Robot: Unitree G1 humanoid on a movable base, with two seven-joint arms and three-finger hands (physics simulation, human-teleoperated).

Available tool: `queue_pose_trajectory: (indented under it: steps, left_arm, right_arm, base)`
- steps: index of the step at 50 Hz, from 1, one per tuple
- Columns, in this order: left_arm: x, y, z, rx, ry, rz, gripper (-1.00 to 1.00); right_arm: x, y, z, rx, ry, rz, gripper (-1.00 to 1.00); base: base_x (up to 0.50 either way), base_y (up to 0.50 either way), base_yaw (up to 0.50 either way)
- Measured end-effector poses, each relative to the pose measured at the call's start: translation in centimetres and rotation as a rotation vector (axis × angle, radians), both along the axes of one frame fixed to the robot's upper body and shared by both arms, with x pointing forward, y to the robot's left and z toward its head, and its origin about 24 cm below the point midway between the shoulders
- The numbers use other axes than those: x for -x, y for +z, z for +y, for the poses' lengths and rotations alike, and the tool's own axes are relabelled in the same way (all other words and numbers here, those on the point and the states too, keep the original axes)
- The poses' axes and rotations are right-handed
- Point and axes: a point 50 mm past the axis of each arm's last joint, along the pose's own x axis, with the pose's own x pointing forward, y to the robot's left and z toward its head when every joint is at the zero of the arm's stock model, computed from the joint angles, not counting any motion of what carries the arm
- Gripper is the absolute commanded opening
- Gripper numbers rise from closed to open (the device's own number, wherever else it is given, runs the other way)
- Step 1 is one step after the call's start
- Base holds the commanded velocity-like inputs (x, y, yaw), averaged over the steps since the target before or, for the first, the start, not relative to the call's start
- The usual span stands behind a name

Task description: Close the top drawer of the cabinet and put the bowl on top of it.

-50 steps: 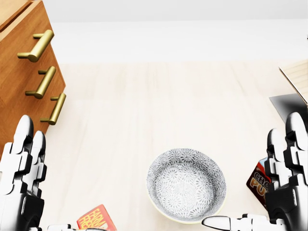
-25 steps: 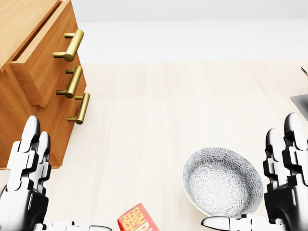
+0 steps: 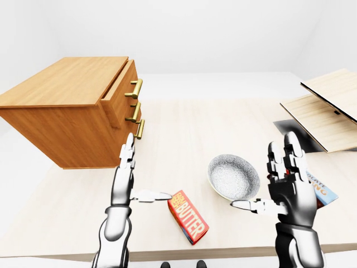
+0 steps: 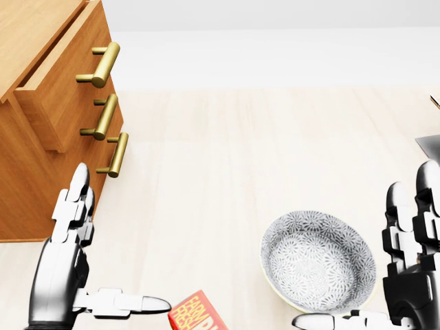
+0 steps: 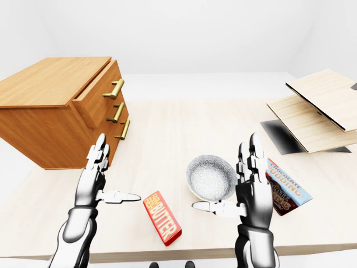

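Observation:
The wooden cabinet (image 3: 67, 111) stands at the left on the pale table. Its top drawer (image 4: 62, 103) juts out a little, brass handle (image 4: 102, 65) facing right. A grey patterned bowl (image 4: 317, 260) sits empty at the lower right of the head view. My left hand (image 4: 72, 265) is raised with fingers spread, open, below the cabinet's lower handles and apart from them. My right hand (image 4: 412, 265) is open too, just right of the bowl, thumb pointing under its rim without touching it.
A red butter box (image 3: 188, 216) lies between my hands near the table's bottom edge. A chocolate pudding box (image 5: 285, 186) lies right of the bowl. Tilted wooden boards (image 3: 326, 109) over a dark patch sit at the right.
The view has held still in the last half second, after shifting left before that. My left hand has risen and moved right, toward the cabinet. My right hand has stayed at about the same height.

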Motion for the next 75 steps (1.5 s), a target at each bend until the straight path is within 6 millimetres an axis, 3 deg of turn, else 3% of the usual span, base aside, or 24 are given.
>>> queue_pose_trajectory:
  steps: [13, 47, 75]
  left_arm:
    - [-2.4, -0.3, -0.7, -0.027, -0.023, 0.033, 1.00]
    - [-7.8, 3.5, -2.1, -0.022, -0.116, -0.086, 1.00]
    - [-10.3, 5.3, -1.5, 0.054, -0.157, -0.109, 1.00]
  right_arm:
    - [0.2, 0.5, -0.6, -0.009, -0.015, -0.019, 1.00]
    - [1.3, 1.9, -2.0, -0.044, -0.036, -0.059, 1.00]
    - [1.6, 2.1, -2.9, -0.058, -0.058, -0.107, 1.00]
  base:
    - [0.00, 0.00, 0.00]
    - [0.00, 0.00, 0.00]
    - [0.00, 0.00, 0.00]
